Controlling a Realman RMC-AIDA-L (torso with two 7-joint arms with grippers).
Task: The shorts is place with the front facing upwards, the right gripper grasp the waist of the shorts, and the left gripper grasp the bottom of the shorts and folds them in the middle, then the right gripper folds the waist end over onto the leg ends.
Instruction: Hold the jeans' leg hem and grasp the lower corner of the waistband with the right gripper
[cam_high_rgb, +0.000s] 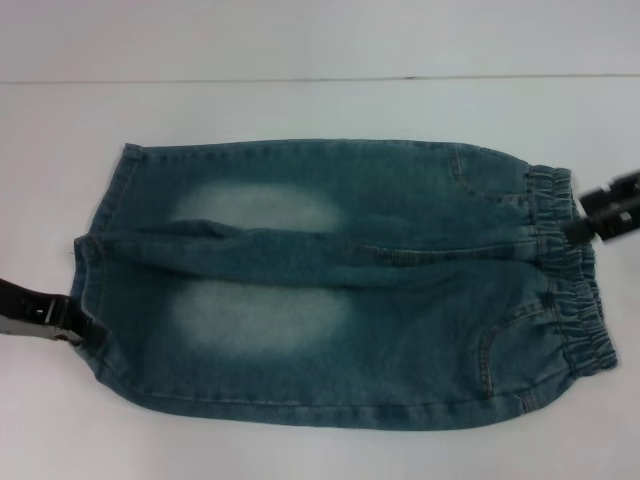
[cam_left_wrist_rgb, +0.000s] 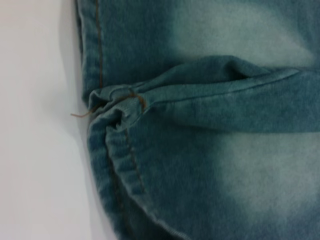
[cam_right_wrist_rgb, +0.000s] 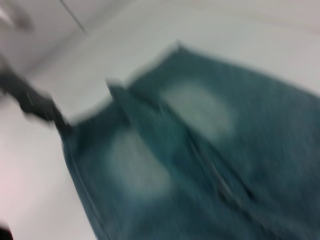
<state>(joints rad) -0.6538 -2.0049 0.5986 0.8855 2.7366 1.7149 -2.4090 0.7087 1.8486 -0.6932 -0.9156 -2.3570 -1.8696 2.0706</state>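
The blue denim shorts (cam_high_rgb: 340, 290) lie flat on the white table, front side up, with two pale thigh patches showing. The gathered elastic waist (cam_high_rgb: 572, 300) is at the right and the bottom leg hems (cam_high_rgb: 100, 240) are at the left. My left gripper (cam_high_rgb: 75, 322) reaches in from the left edge and meets the near leg's hem. My right gripper (cam_high_rgb: 585, 222) comes in from the right edge at the middle of the waistband. The left wrist view is filled by the two hems (cam_left_wrist_rgb: 107, 145) where the legs meet, with a loose thread. The blurred right wrist view looks along the shorts (cam_right_wrist_rgb: 200, 165) toward the left gripper (cam_right_wrist_rgb: 42, 107).
The white table (cam_high_rgb: 300, 110) surrounds the shorts on all sides. A thin dark seam line (cam_high_rgb: 200, 80) runs across it behind the shorts. A raised fold (cam_high_rgb: 300, 240) runs lengthwise between the two legs.
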